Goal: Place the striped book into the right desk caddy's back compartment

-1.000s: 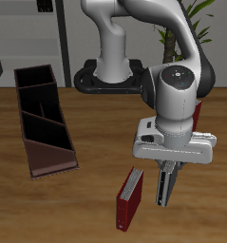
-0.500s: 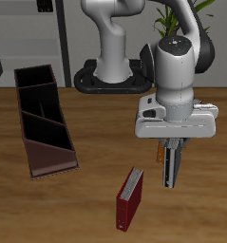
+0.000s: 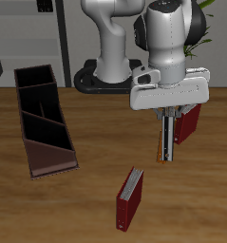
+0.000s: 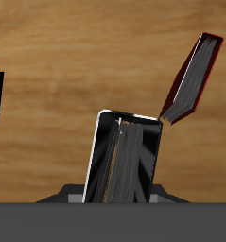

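Wood-grain table [image 3: 86,204] with grey shelving and a plant behind it; robot base at the back. Gripper [image 3: 168,128] hangs well above the tabletop, fingers pointing down and pinching the striped book [image 3: 165,136], which hangs vertically below them, clear of the table, thin edge toward the exterior camera with an orange book standing on the table behind it. Wrist view shows the same striped book [image 4: 126,159] up close, grey page edges between black covers with a white border, held between the fingers, though the fingertips themselves are hidden behind the dark bar of the gripper body. Right desk caddy [image 3: 41,120] lies on the table well away from the striped book, maroon-brown outside, black inside, running front to back at a slight angle; its back compartment [image 3: 34,76] is the squarish end section farthest from the table's front edge, with nothing visible in it. One dark red book [image 3: 130,197] lies on the table nearer the front edge than the striped book, between it and the caddy sideways. Another dark red book [image 3: 189,123] sits just behind the striped book, partly hidden by the gripper; in wrist view it [image 4: 193,77] appears tilted.
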Available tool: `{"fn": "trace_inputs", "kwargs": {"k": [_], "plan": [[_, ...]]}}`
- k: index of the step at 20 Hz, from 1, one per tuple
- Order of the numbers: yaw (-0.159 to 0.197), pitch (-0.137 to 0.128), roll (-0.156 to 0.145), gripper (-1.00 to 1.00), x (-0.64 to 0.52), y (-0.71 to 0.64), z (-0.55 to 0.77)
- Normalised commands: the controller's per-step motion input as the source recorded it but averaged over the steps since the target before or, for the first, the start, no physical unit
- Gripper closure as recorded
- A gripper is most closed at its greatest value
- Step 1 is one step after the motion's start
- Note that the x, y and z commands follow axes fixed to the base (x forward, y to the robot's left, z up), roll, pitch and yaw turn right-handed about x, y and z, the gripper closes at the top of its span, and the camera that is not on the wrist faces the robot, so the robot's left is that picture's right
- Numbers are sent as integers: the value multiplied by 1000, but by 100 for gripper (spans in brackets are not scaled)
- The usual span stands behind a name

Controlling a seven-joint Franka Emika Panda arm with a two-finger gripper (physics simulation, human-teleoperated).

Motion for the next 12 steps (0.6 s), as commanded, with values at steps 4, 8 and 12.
{"fn": "trace_inputs", "kwargs": {"k": [4,8,12], "plan": [[51,-59,6,100,-212,-81,214],[54,-78,-5,100,-340,-145,350],[93,-106,6,100,-461,-143,499]]}}
